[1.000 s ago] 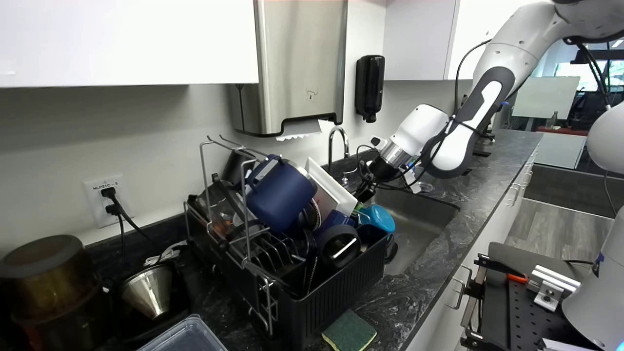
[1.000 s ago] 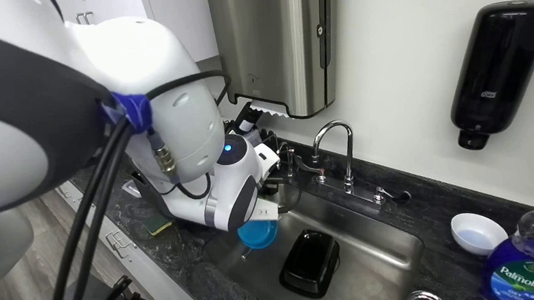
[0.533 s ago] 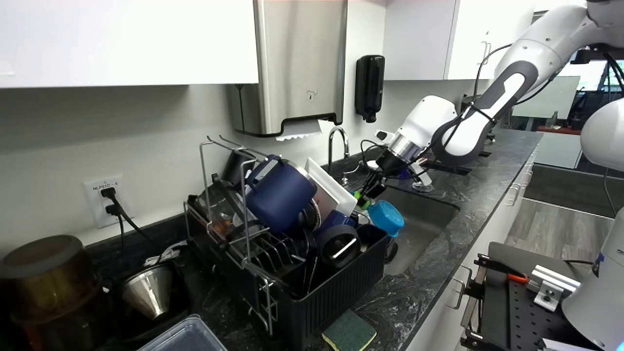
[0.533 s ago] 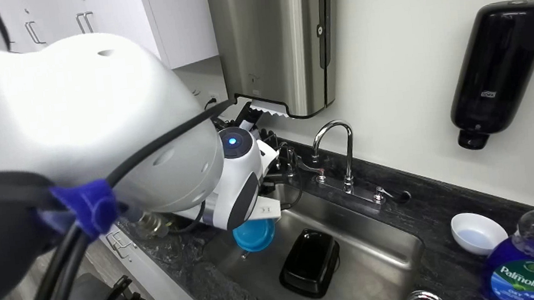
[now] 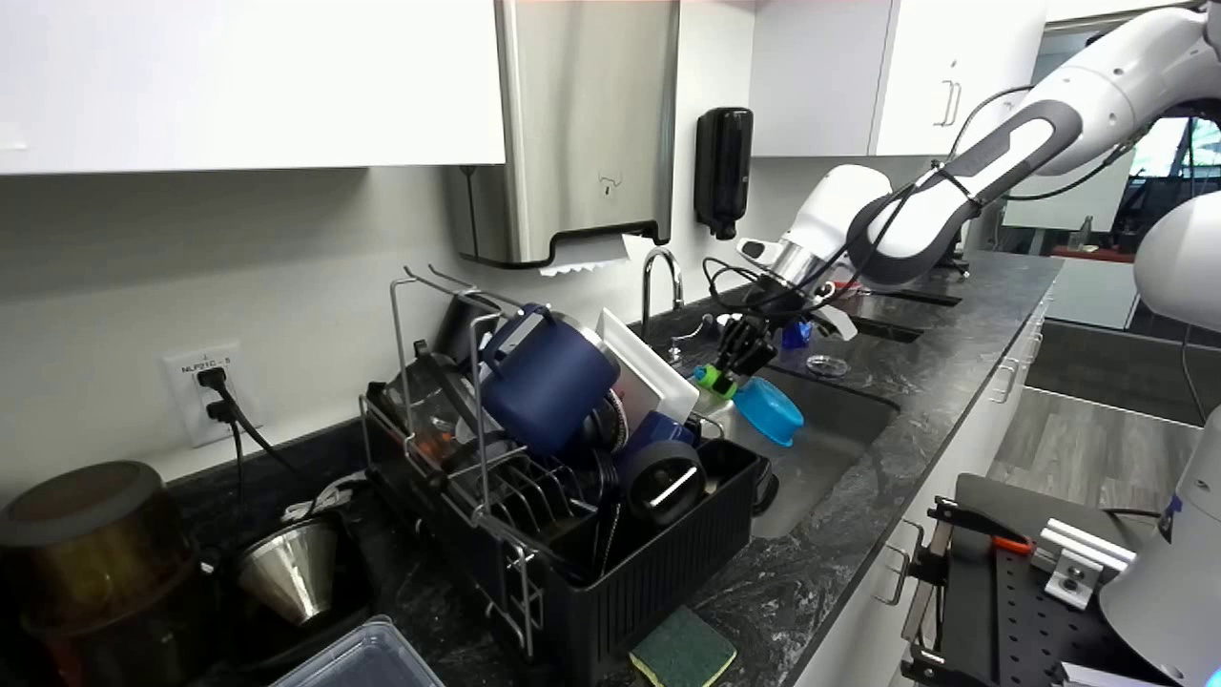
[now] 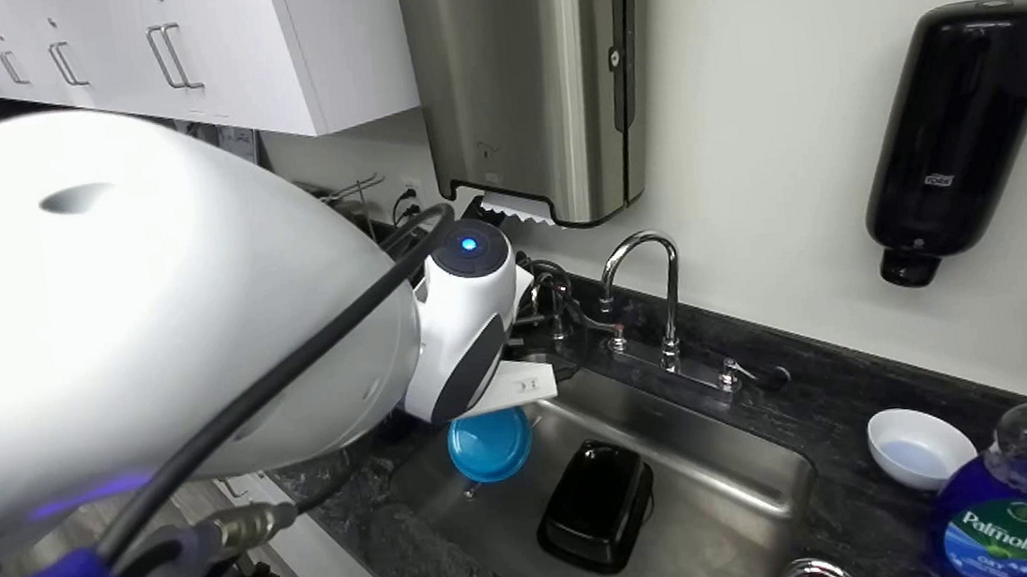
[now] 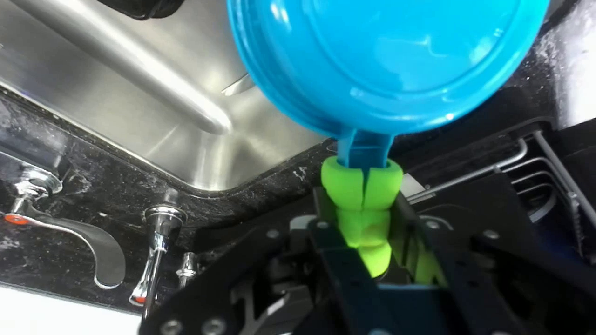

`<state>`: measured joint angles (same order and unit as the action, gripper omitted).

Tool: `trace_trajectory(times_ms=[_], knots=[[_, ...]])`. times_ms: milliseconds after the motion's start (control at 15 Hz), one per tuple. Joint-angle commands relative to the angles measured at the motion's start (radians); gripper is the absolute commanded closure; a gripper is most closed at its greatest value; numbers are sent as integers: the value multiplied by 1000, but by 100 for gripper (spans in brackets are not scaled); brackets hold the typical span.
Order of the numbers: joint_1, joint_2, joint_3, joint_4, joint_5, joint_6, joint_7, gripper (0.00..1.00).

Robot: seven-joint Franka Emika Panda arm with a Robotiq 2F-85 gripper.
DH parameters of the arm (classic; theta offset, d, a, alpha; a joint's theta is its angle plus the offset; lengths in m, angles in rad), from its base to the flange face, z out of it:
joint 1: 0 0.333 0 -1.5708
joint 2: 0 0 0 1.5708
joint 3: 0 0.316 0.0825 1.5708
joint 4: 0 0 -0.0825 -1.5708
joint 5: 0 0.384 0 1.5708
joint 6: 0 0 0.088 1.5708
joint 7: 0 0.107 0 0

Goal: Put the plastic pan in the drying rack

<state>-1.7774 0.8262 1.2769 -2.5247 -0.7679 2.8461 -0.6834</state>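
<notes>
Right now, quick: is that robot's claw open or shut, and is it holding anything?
Gripper: closed, holding the pan by its green handle.

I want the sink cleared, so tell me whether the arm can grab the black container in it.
Probably not yet: its jaws grip the green handle of the plastic pan. Otherwise the way looks open: the black container lies uncovered in the sink.
</notes>
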Motion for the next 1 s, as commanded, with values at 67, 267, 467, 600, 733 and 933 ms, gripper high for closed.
trace_trajectory(times_ms=[67,267,467,600,733,933], knots=[[57,-114,14,-6,89,14,6,92],[126,-190,15,-9,124,31,47,92],[170,-253,29,-14,159,32,67,92],[173,-287,41,-17,189,27,56,92],[158,-321,56,-24,222,28,49,92],[143,-379,75,-31,274,25,51,92]])
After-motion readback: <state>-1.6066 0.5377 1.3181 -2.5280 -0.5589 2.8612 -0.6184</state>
